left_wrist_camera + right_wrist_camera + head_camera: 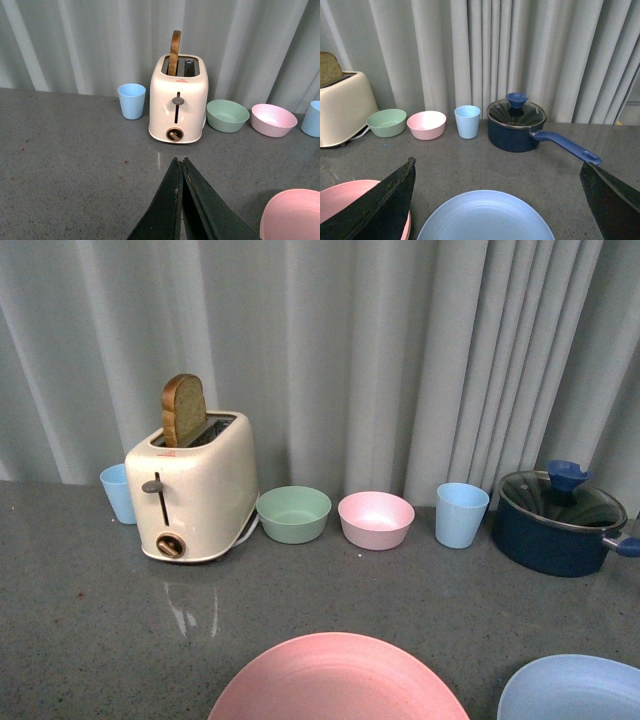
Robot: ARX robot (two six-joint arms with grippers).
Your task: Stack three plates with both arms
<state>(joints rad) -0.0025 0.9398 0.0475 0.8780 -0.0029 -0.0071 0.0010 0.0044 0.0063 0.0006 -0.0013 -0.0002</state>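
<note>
The pink plate (338,680) lies at the near edge of the grey counter, with the light blue plate (572,688) to its right. The beige plate is out of view. My left gripper (179,161) is shut and empty, over bare counter in front of the toaster, with the pink plate's edge (292,215) to its side. My right gripper (497,167) is open wide and empty, its fingers spread on either side of the light blue plate (485,217). The pink plate (345,197) shows partly behind one finger (385,200). Neither arm shows in the front view.
Along the curtain stand a blue cup (118,492), a cream toaster (195,485) with a bread slice (183,410), a green bowl (293,513), a pink bowl (376,519), another blue cup (461,514) and a dark blue lidded saucepan (560,520) with its handle (565,146) pointing out.
</note>
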